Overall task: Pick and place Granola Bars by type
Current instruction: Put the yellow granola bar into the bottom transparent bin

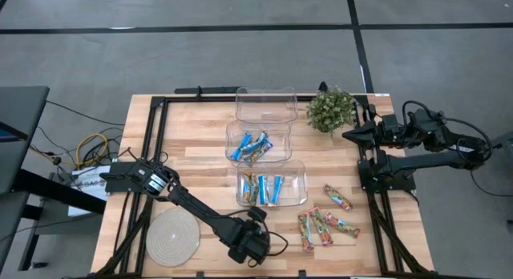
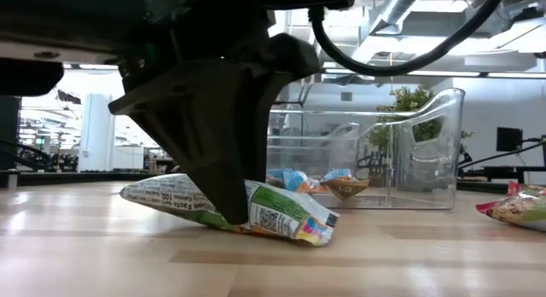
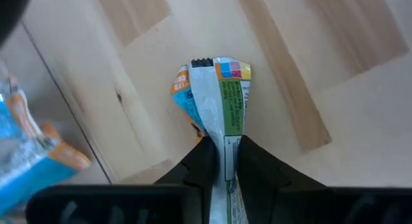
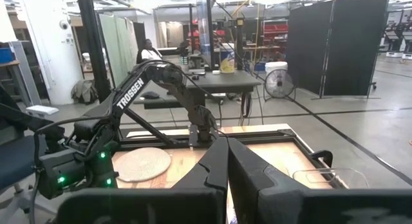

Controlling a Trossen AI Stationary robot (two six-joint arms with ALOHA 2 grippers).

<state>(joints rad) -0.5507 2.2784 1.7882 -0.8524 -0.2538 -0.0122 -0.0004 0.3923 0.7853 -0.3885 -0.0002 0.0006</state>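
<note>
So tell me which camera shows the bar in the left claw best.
The left wrist view: the bar fills the middle, pinched between the left claw. The low view shows it side-on, partly hidden; the high view hides it under the arm.

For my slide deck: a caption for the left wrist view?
Left gripper pinching a green-and-white granola bar against the wooden table.

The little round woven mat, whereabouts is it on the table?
In the high view the round woven mat lies flat at the wooden table's near left corner, just left of the left gripper.
</note>
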